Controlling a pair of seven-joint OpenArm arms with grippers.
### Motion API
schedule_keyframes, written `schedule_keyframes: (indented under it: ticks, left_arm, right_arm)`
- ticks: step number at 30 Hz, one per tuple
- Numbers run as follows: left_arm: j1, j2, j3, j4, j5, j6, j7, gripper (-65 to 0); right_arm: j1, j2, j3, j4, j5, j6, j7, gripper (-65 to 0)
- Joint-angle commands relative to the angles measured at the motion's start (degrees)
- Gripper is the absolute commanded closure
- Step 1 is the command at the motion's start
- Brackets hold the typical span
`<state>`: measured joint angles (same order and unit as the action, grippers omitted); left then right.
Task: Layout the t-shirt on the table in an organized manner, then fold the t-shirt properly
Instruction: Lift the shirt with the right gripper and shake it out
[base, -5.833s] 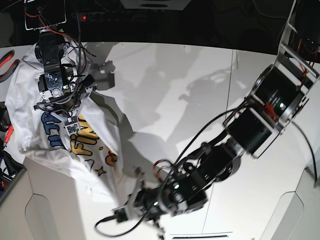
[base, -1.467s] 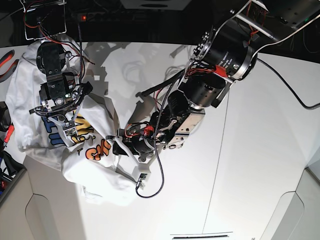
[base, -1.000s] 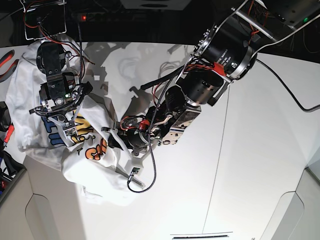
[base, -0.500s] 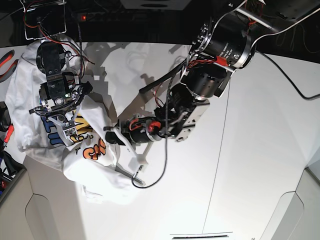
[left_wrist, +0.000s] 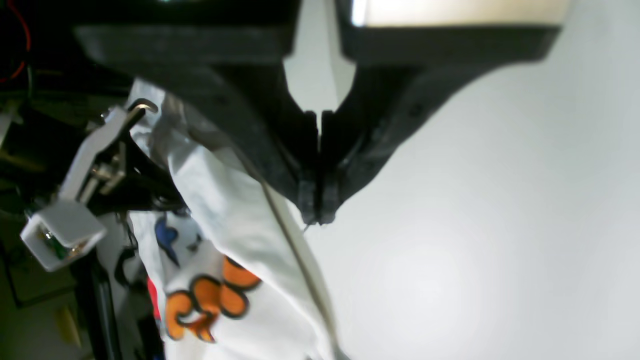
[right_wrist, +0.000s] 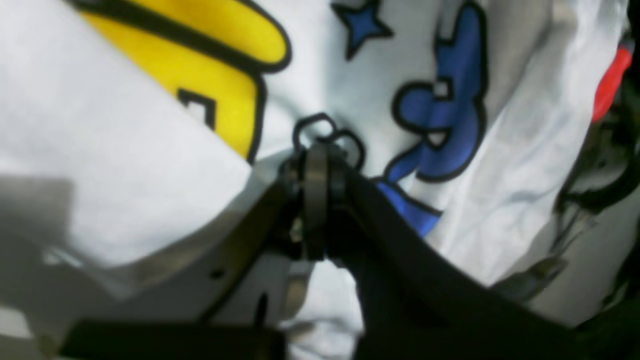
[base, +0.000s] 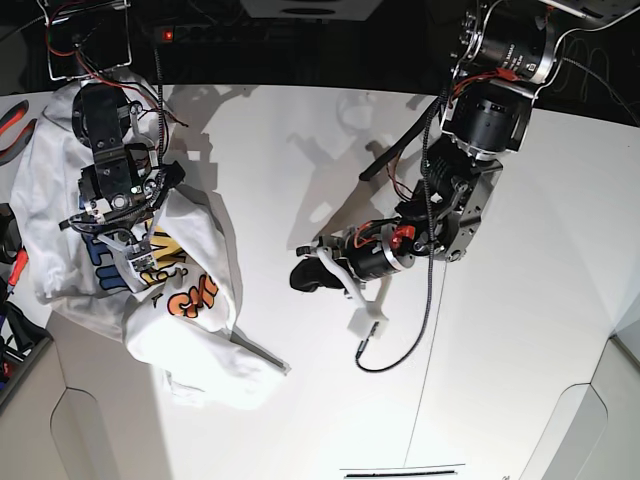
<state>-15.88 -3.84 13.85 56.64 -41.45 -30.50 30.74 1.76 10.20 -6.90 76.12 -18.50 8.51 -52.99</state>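
Overhead and wrist views of a two-armed robot at a white desk (base: 520, 330). The t-shirt (base: 195, 300) lies crumpled at the desk's edge on the side of the right arm, its print partly visible: orange letters (left_wrist: 205, 300) in the left wrist view, yellow (right_wrist: 200, 55) and blue (right_wrist: 440, 115) letters with a blue star (right_wrist: 362, 22) in the right wrist view. The right pincer (right_wrist: 315, 150) is closed, its tips pressed together on a fold of the cloth, which hangs bunched around it. The left pincer (left_wrist: 317, 217) is closed with nothing between its fingers; in the base view it stands over bare desk, apart from the shirt's nearest edge. A thin dark seam (base: 440, 290) crosses the desk under the left arm.
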Motion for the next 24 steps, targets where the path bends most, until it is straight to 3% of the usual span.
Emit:
schedule_keyframes:
  ticks: [1, 5, 10, 17, 21, 24]
  left_arm:
    - [-1.46, -0.22, -0.48, 1.31, -1.11, -1.9, -0.92, 0.0]
    - [-1.42, -0.31, -3.21, 2.03, -1.05, -4.13, -0.9, -1.1]
    - [-1.42, -0.26, -3.63, 2.05, 0.13, -4.04, -0.92, -22.7]
    - [-2.6, 0.04, -3.63, 2.05, 0.17, -4.0, -1.4, -23.7]
    - [-4.61, 0.07, -3.21, 2.01, 2.05, -1.22, -3.15, -24.2]
    - [-6.95, 0.35, 0.94, 1.77, 4.98, -0.31, -4.83, -24.6]
  right_arm:
    - [-0.57, 0.07, -1.66, -0.85, 3.37, 2.82, -1.68, 0.0]
    - [-1.2, 0.04, -11.19, -0.85, 3.96, 3.72, -1.66, 0.0]
    - [-1.29, -1.7, -21.2, -0.85, 1.75, 3.41, -1.66, 0.0]
    - [-1.36, -4.68, -23.21, 0.42, -1.01, 2.19, -1.68, 0.0]
    - [-2.47, -4.63, -23.23, 6.6, -1.01, 1.92, -1.68, 0.0]
    - [-3.54, -4.66, -23.23, 11.76, 0.17, 1.95, -2.27, 0.0]
